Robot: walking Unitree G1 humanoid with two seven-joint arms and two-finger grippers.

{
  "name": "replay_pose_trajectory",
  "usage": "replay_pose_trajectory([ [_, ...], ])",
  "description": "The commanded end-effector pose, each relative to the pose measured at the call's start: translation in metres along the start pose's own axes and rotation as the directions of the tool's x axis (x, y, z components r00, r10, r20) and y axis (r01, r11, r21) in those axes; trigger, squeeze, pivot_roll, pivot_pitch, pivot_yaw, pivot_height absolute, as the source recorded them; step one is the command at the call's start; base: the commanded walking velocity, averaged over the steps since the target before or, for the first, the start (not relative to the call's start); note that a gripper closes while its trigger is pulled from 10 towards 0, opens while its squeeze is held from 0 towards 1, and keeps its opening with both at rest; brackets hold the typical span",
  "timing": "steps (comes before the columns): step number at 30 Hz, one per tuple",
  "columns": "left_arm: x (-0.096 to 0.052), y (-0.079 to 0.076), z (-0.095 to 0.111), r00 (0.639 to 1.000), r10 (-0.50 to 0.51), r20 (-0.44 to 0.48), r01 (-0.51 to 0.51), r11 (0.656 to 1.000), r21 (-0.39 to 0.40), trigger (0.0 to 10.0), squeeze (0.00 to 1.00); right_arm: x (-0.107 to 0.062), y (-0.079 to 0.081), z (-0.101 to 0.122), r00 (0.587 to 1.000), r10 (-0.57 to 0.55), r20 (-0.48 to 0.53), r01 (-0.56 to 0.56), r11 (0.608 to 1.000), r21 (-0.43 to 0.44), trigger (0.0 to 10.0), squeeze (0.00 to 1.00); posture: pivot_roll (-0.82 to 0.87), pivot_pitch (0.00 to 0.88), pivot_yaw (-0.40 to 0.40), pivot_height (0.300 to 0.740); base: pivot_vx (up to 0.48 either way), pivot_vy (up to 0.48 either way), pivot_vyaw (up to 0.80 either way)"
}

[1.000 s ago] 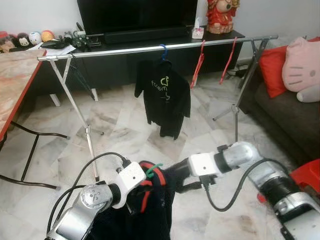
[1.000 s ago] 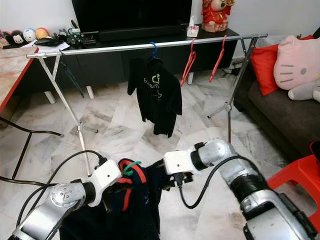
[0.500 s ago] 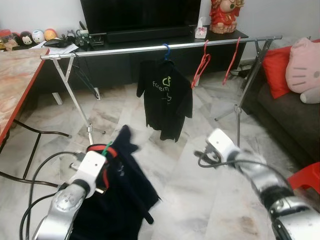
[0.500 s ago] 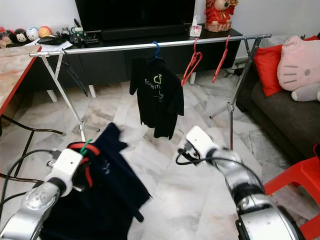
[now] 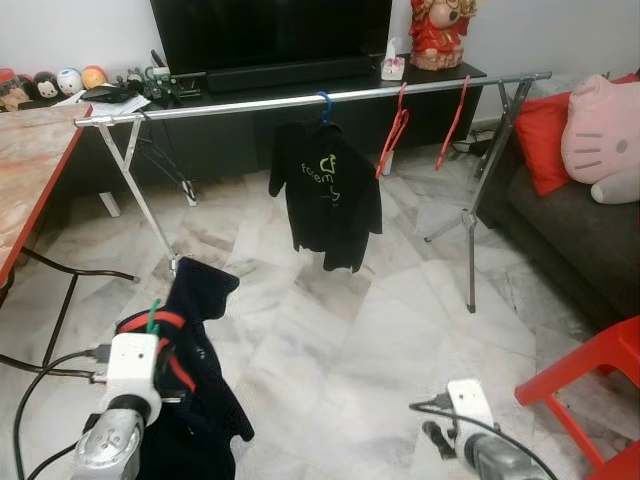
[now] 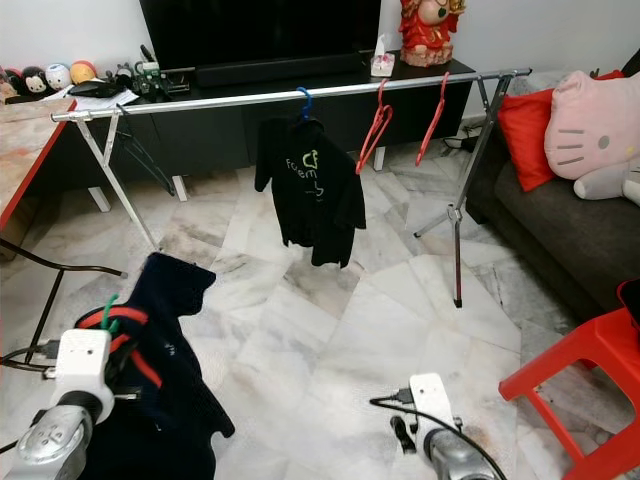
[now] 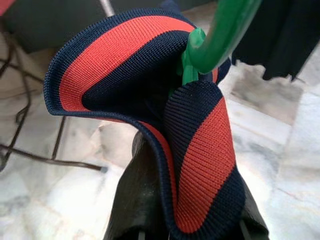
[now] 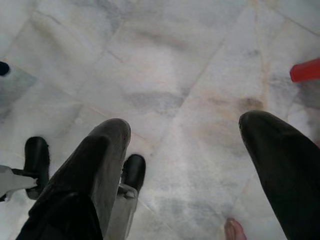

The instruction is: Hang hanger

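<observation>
My left gripper (image 5: 156, 338) is shut on a green hanger (image 5: 153, 311) low at the left. The hanger carries a dark navy garment (image 5: 198, 372) with a red-striped collar (image 7: 200, 150), which covers the fingers in the left wrist view. The silver clothes rail (image 5: 300, 97) runs across the room ahead. On it hang a black T-shirt (image 5: 330, 195) on a blue hanger and two bare red hangers (image 5: 396, 127). My right gripper (image 8: 185, 150) is open low at the right, over the marble floor, with nothing between its fingers (image 8: 100, 155).
A red-edged table (image 5: 30, 160) stands at the left and a dark TV cabinet (image 5: 300, 70) behind the rail. At the right are a sofa with a red cushion (image 5: 545, 135) and a pink plush, and a red plastic stool (image 5: 590, 380). The rack's legs (image 5: 470, 250) reach the floor.
My right gripper has let go of the garment and dropped low to the right. My left arm has swung the hanger and garment to the left.
</observation>
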State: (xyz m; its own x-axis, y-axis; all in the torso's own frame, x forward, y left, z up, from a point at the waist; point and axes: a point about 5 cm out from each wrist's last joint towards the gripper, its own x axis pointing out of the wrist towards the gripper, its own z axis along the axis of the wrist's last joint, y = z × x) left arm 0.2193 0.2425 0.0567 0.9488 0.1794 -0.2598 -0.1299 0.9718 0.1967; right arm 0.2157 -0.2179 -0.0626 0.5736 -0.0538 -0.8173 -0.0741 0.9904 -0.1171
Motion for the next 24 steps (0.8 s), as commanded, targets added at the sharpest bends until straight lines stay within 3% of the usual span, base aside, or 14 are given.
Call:
replay_pose_trajectory([
  [1,-0.003,0.006,0.008,0.997,0.039,0.059,-0.038,0.999,-0.024,10.0,0.0,0.0,0.001,-0.007,1.0,-0.014,-0.024,0.014,1.0,0.016,10.0,0.0,-0.09,0.0,0.038,0.74,0.0,0.0,0.0],
  [4,-0.012,0.014,0.005,0.995,0.079,0.061,-0.077,0.997,-0.023,10.0,0.0,0.0,0.001,-0.009,0.999,-0.017,-0.028,0.017,1.0,0.024,10.0,0.0,-0.09,0.0,0.043,0.74,0.0,0.0,0.0],
  [6,-0.026,0.025,0.004,0.989,0.135,0.068,-0.134,0.991,-0.016,10.0,0.0,-0.001,0.0,-0.01,0.999,-0.02,-0.033,0.022,0.999,0.039,10.0,0.0,-0.09,0.0,0.04,0.74,0.0,0.0,0.0],
  [12,-0.024,0.021,0.005,0.988,0.144,0.057,-0.144,0.99,-0.002,10.0,0.0,-0.001,-0.004,-0.007,0.999,-0.023,-0.025,0.024,0.998,0.05,10.0,0.0,-0.09,0.0,0.031,0.74,0.0,0.0,0.0],
  [16,-0.022,0.019,-0.001,0.986,0.165,0.037,-0.164,0.986,-0.034,10.0,0.0,-0.001,-0.002,-0.011,0.999,0.006,-0.038,-0.007,1.0,-0.01,10.0,0.0,-0.13,0.0,0.046,0.74,0.0,-0.3,0.0],
  [20,-0.02,0.013,0.0,0.989,0.144,0.034,-0.143,0.989,-0.034,10.0,0.0,-0.003,-0.009,-0.014,0.999,-0.019,-0.04,0.021,0.998,0.051,10.0,0.0,-0.14,0.0,0.052,0.74,0.0,-0.307,0.0],
  [24,-0.014,0.012,0.004,0.989,0.144,0.042,-0.142,0.989,-0.037,10.0,0.0,-0.003,-0.013,-0.016,0.998,-0.027,-0.055,0.029,0.999,0.025,10.0,0.0,-0.14,0.0,0.047,0.74,0.0,-0.305,0.0],
])
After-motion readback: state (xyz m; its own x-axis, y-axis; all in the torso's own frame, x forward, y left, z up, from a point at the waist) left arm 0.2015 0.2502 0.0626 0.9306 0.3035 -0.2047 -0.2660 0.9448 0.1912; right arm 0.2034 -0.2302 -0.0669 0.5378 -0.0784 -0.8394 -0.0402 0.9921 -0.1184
